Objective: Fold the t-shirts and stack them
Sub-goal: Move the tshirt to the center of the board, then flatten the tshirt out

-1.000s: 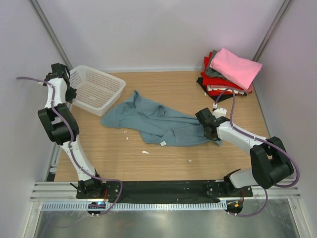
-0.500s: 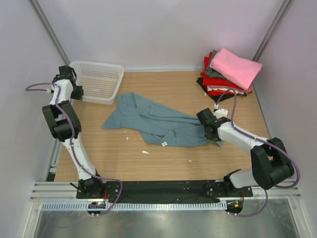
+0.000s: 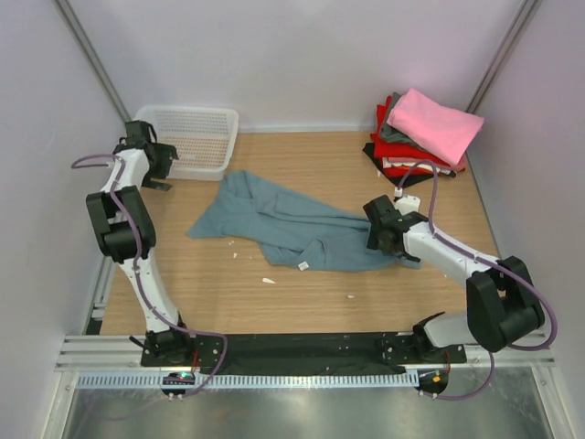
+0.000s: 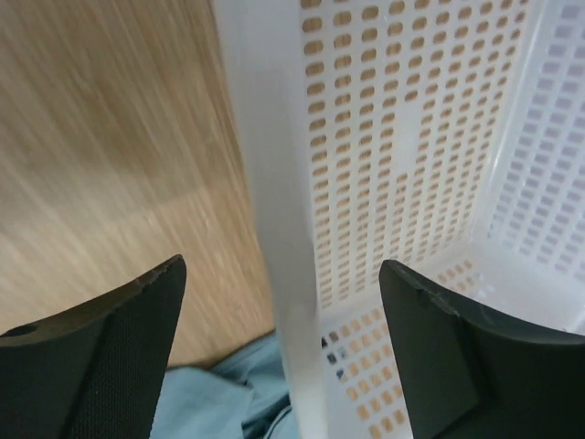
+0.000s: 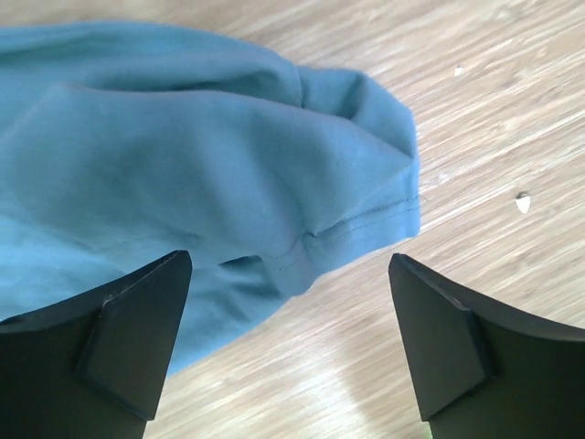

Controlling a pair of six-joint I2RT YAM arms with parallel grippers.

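A large dusty teal t-shirt [image 3: 291, 229] lies crumpled in the middle of the wooden table. At the back right sits a stack of folded t-shirts [image 3: 422, 146] with a pink one [image 3: 435, 124] on top and red, grey, black and white below. My right gripper [image 3: 377, 234] hovers open at the teal shirt's right end. In the right wrist view its hem [image 5: 356, 229] lies just beyond the spread fingers [image 5: 137, 329], and nothing is held. My left gripper [image 3: 163, 170] is open at the white basket's near-left corner, its fingers [image 4: 119, 338] straddling the rim [image 4: 265, 183].
The white lattice basket [image 3: 194, 137] stands flat at the back left against the wall. Small white scraps [image 3: 268, 280] lie on the wood in front of the teal shirt. Walls close in the table on the left, back and right.
The basket went from tilted and lifted to flat at the back left. My left gripper let go of its rim and opened. My right gripper opened and released the teal shirt.
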